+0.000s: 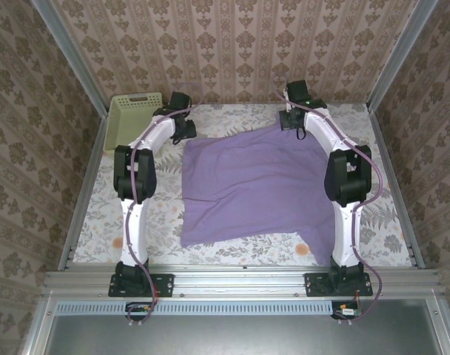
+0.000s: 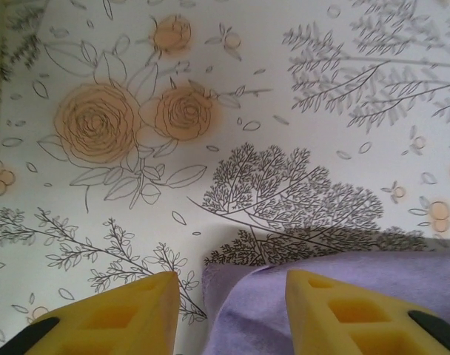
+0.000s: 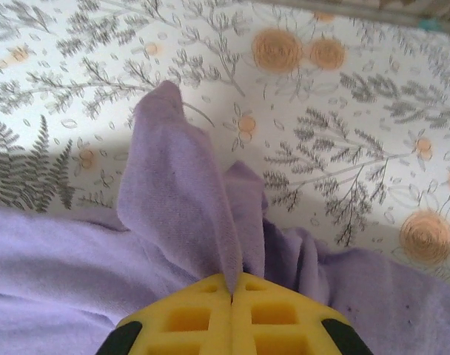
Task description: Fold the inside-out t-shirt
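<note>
Two grippers work the far edge of the inside-out t-shirt (image 1: 254, 185), which lies spread on the table (image 1: 99, 214) between the arms. The right gripper (image 3: 232, 285) is clamped on a pinched ridge of cloth partway along the far edge. The left gripper (image 2: 232, 288) stands with jaws apart, straddling the far left corner unpinched. We judge the cloth light, limp and prone to sag. We advise holding it at corners and hems.

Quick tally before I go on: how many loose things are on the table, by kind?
t-shirt, purple: 1
basket, pale green: 1
Total: 2
</note>
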